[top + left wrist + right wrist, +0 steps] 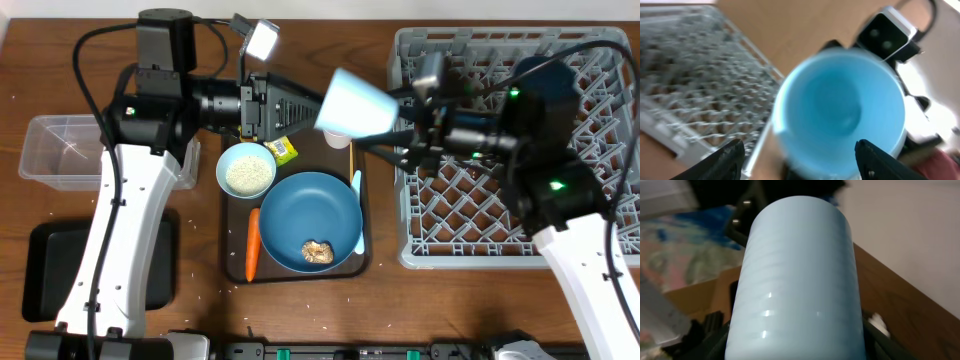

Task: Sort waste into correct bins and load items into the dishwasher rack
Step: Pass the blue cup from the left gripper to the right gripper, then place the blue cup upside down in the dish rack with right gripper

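Found the light blue cup (355,103) up in the air above one end of the dark brown serving tray (233,272), clear of the bench (320,320) and between the two arms. Lay on its side, long axis roughly level and running left to right: open mouth toward the left tool (806,159), base toward the right tool (398,112). Judged the right tool clamped round the cup's body, from dark fingers (715,335) hugging both flanks in the right wrist view. Saw the left tool spread wide, fingertips (732,157) flanking the mouth, camera looking straight down the inside; could not tell touching from just short, given the blur. Placed the dishwasher rack (480,210) to the right of the cup, just beside it, under the right arm and well apart from the left. Reckoned the right arm the nearer, hence a carry rightward over the pegs, then a turn of the mouth downward. Noted a risk of slipping during that turn, with such smooth walls.
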### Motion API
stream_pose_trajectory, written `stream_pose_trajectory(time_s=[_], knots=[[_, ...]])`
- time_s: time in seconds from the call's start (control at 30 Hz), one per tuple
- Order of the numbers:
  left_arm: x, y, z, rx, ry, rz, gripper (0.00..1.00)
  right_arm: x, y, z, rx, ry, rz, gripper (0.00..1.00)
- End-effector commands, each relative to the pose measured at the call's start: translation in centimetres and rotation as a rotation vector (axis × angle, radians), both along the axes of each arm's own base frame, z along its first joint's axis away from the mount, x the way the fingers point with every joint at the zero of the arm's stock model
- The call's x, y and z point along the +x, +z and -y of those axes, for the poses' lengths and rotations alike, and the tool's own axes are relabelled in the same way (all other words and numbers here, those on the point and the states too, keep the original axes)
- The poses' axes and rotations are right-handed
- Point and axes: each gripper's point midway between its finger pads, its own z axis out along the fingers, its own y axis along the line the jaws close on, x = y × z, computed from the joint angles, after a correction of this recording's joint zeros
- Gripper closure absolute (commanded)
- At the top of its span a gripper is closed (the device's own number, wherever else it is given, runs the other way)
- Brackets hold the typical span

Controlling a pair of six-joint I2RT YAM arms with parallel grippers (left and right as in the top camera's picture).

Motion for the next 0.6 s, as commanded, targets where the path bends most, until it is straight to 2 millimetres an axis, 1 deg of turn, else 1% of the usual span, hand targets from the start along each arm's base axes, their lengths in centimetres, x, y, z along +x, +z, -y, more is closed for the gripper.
stream_pose_trajectory(time_s=[0.0, 0.03, 0.1, 0.17, 0.23, 0.3, 0.43, 0.47, 0.57], knots=[[3.0, -1.4, -1.4, 0.119, 0.182, 0.032, 0.27, 1.4, 1.3, 3.5, 0.010, -0.188, -0.053, 0.63], [3.6, -1.8, -1.8, 0.145, 0.219, 0.032, 0.27, 1.9, 0.9, 4.6, 0.002, -0.242, -0.082, 0.63], [4.4, -2.4, -2.4, 0.181, 0.271, 0.032, 0.27, 3.0, -0.4, 7.6, -0.020, -0.401, -0.174, 0.64], [4.7, -2.7, -2.6, 0.199, 0.292, 0.029, 0.27, 3.9, -2.3, 11.6, -0.044, -0.600, -0.297, 0.66], [4.8, -2.9, -2.6, 0.206, 0.298, 0.021, 0.27, 3.9, -4.1, 14.9, -0.070, -0.749, -0.395, 0.67], [4.8, -3.2, -2.8, 0.220, 0.309, 0.008, 0.27, 3.2, -6.1, 18.3, -0.108, -0.889, -0.491, 0.67], [4.9, -4.1, -3.2, 0.256, 0.336, -0.027, 0.26, 1.2, -9.1, 24.1, -0.162, -1.120, -0.643, 0.66], [4.8, -4.3, -3.2, 0.262, 0.339, -0.033, 0.26, 0.6, -9.8, 25.5, -0.175, -1.175, -0.682, 0.66], [4.7, -4.5, -3.2, 0.271, 0.334, -0.035, 0.26, -1.2, -11.7, 28.9, -0.212, -1.314, -0.784, 0.65]])
